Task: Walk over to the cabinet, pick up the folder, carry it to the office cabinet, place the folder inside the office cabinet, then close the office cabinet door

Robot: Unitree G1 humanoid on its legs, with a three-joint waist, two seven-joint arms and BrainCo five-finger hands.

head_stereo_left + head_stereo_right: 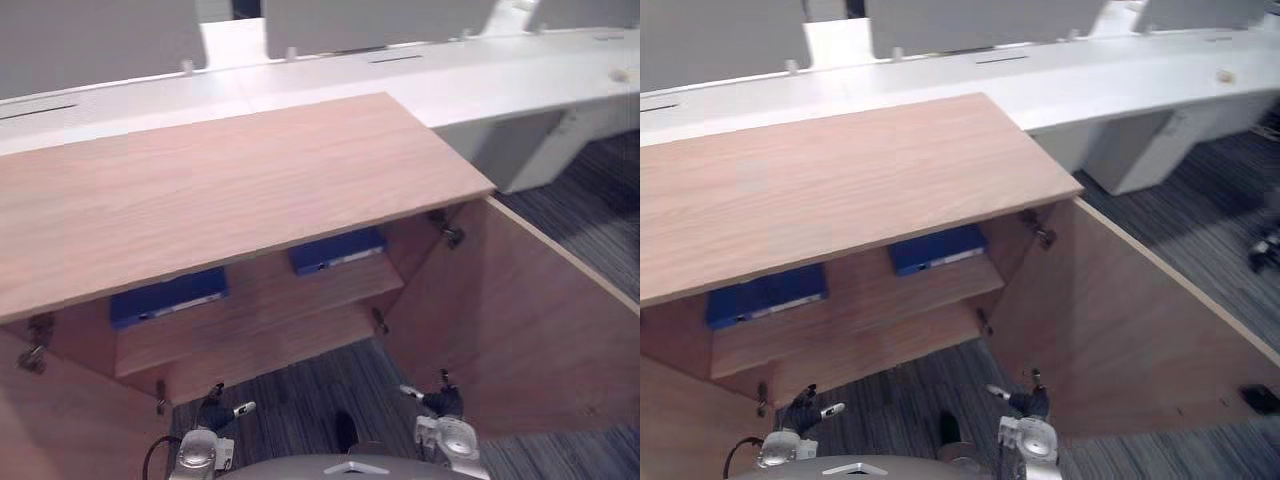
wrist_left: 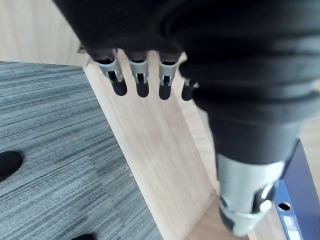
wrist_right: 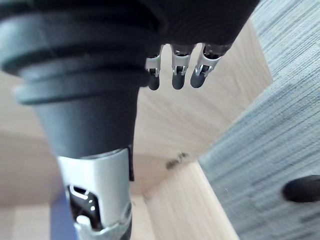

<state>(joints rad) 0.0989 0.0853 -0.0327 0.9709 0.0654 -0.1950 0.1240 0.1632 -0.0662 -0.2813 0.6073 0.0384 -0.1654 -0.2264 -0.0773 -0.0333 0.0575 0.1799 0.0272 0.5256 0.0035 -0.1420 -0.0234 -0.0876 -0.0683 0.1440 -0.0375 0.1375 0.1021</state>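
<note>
Office cabinet [image 1: 230, 190]: low, light wood, wide flat top, both doors open. R door [image 1: 530, 330] swung out to the right, L door [image 1: 60, 425] out at lower left. On shelf [image 1: 265, 295] inside, 2 blue folders lie flat, well apart: left folder [image 1: 168, 296], right folder [image 1: 337, 250], each w/ small pale mark on front edge.

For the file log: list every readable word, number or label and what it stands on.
None can be read.
Left blue folder: pale spine label, too small and blurred.
Right blue folder: pale spine label, too small and blurred.
</note>
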